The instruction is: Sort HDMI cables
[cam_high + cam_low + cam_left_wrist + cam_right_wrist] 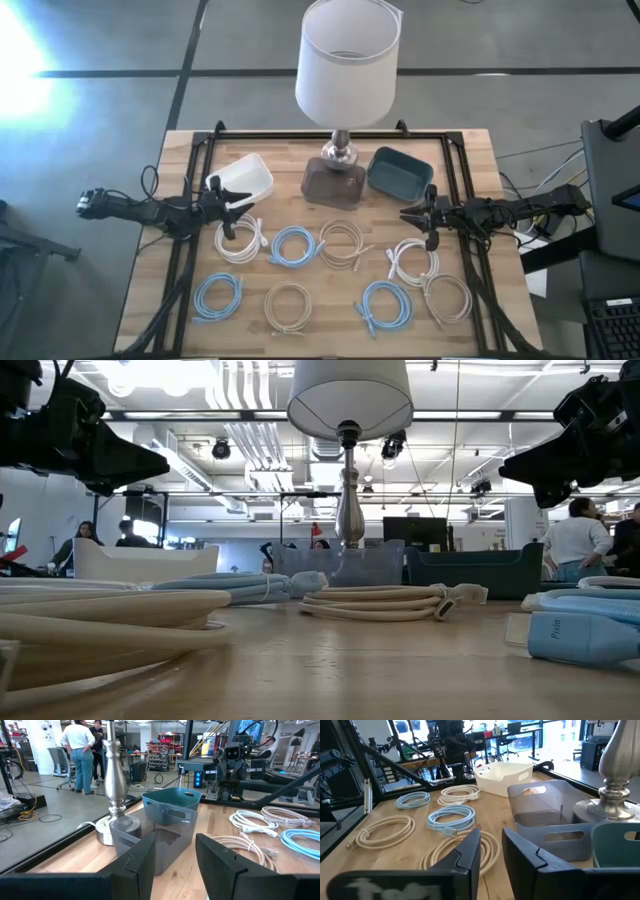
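From overhead I see my left pincer [228, 213] hanging over the left part of the table [160, 250], just beside the near rim of the white bin [243, 180] and above the white coil [241, 241]. Its fingers stand apart with nothing between them. My right pincer [425, 221] sits across from it on the right side, near the teal bin [398, 171] and over the far edge of the other white coil [412, 260]; its fingers are also parted with a narrower gap, and empty.

The HDMI cables all lie loose on the table, none in any bin. In the farther row, left to right, I count the white coil, a light blue coil [294, 245], a beige coil [343, 242] and the second white coil. In the nearer row there is a light blue coil [218, 296] at the left, a beige coil [288, 305], another light blue coil [385, 305], and a beige coil [449, 297] at the right, touching the white one just beyond it.

Along the far side stand the three bins: white at left, a clear grey bin [335, 184] in the middle, teal at right. A lamp [346, 70] with a white shade rises just behind the clear one.

Through the low camera I see people [578, 540] in the room beyond the table.
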You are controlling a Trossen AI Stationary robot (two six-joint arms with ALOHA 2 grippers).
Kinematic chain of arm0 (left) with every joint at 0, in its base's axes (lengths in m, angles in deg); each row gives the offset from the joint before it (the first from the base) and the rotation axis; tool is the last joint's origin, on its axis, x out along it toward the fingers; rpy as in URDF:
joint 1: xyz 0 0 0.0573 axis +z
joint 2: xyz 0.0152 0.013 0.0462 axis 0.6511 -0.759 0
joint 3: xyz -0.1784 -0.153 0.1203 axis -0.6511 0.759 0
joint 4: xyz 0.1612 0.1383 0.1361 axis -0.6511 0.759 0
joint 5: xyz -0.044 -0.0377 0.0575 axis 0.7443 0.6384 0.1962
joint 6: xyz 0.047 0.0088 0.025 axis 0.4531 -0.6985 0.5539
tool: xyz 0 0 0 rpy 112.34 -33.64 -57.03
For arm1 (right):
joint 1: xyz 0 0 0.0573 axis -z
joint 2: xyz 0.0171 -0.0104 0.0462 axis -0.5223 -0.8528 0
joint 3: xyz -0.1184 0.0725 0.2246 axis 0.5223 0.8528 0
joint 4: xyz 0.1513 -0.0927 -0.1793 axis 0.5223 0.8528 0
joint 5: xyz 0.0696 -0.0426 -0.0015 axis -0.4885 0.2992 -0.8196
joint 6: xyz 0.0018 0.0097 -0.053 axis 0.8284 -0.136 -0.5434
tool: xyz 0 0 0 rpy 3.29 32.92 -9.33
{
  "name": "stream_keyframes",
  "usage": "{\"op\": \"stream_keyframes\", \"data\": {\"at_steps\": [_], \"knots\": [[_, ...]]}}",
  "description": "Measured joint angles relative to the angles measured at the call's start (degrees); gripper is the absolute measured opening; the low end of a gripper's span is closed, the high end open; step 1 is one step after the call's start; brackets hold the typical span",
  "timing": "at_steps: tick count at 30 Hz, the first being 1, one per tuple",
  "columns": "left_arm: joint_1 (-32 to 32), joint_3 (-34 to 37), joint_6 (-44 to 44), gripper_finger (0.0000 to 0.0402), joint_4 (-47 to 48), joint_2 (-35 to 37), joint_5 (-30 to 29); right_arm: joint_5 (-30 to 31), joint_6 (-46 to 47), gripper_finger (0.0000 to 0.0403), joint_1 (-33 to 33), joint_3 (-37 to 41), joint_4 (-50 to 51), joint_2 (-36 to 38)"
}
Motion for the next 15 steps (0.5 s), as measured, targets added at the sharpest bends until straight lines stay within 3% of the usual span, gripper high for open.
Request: {"op": "stream_keyframes", "data": {"at_steps": [15], "knots": [[0.01,0.01,0.02,0.0142,0.00,-0.01,0.00,0.00,0.00,0.0075,0.00,-0.01,0.00,0.01]]}}
